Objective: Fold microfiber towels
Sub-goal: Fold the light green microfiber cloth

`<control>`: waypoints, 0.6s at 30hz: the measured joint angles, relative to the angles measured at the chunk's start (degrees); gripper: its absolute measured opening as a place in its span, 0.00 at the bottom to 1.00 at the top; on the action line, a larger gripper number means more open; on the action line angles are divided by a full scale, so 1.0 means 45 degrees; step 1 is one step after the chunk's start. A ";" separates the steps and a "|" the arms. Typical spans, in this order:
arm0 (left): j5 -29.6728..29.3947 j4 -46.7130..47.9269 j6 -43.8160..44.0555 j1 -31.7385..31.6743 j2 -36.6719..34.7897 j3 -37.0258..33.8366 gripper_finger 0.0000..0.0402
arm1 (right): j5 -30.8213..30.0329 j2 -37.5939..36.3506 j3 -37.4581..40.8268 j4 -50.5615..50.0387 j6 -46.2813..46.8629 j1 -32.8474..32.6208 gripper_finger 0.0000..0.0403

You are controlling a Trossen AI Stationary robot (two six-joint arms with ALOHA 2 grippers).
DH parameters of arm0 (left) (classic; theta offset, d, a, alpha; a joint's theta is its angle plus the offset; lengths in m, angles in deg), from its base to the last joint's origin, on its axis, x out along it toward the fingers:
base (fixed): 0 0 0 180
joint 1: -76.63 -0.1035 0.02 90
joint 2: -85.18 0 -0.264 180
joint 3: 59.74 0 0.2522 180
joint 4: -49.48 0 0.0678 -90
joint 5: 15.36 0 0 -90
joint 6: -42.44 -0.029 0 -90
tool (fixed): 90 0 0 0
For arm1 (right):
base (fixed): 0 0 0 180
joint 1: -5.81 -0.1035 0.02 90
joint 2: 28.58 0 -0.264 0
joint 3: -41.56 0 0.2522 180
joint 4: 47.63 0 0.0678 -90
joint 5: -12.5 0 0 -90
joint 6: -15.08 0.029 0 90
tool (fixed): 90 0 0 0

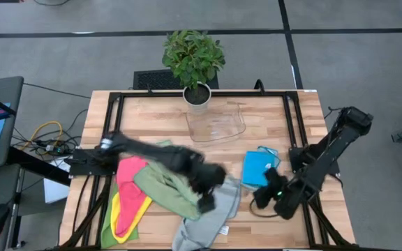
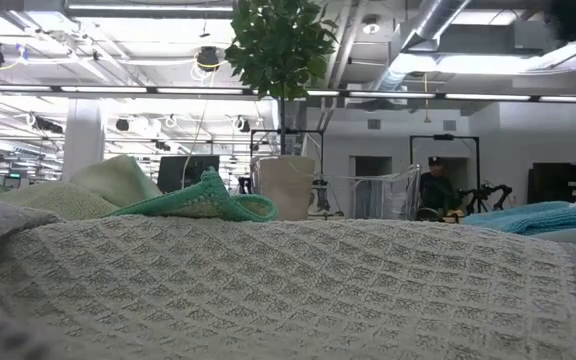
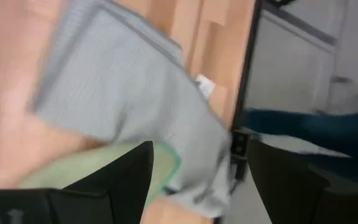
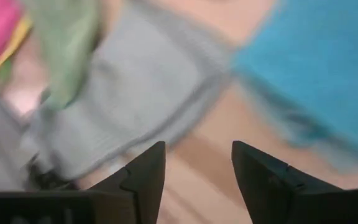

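Observation:
A light grey towel (image 1: 211, 216) lies rumpled at the table's near edge, and it fills the foreground of the low view (image 2: 268, 290). A green towel (image 1: 165, 188) lies partly over it, on top of a pink towel (image 1: 128, 192) and a yellow one (image 1: 132, 222). A folded blue towel (image 1: 257, 167) lies flat to the right. My left gripper (image 1: 208, 197) hangs open above the grey towel (image 3: 129, 99) with nothing between its fingers. My right gripper (image 1: 265, 189) is open over bare wood (image 4: 197, 155), between the grey towel (image 4: 135, 93) and the blue towel (image 4: 316, 68).
A clear plastic tray (image 1: 218, 127) sits at the table's far middle, with a potted plant (image 1: 195, 66) just behind it at the far edge. A black frame rail (image 1: 295, 132) runs along the table's right side. Bare wood (image 1: 145, 118) shows at the far left.

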 joint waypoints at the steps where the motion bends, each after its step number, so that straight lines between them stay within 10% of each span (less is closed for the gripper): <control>1: -0.0741 0.0236 0.0288 0.0510 -0.0310 -0.0040 0.63 | 0.0187 0.0284 -0.0001 0.0646 -0.0873 0.0283 0.51; 18: -0.8470 0.1660 1.4462 0.8222 -0.1346 -0.1103 0.63 | 0.3401 0.4058 -0.4501 0.0239 -1.3825 0.4584 0.47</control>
